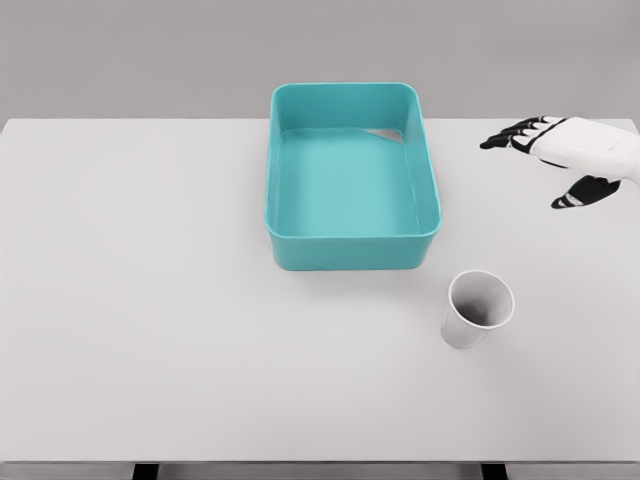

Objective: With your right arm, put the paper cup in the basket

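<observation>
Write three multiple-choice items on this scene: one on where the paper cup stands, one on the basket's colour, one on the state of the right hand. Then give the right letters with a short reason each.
1. Where is the paper cup?
A. inside the basket
B. on the table, nearer the camera than the basket and to its right
C. in the right hand

2. What colour is the basket?
A. teal
B. red
C. yellow

3. How is the right hand?
A. shut on the cup
B. resting flat inside the basket
C. open, holding nothing

Key: 1 B, the cup stands upright on the white table, apart from the basket. 2 A, its walls and floor are teal. 3 C, the fingers are spread and the cup sits well below the hand in the picture.
</observation>
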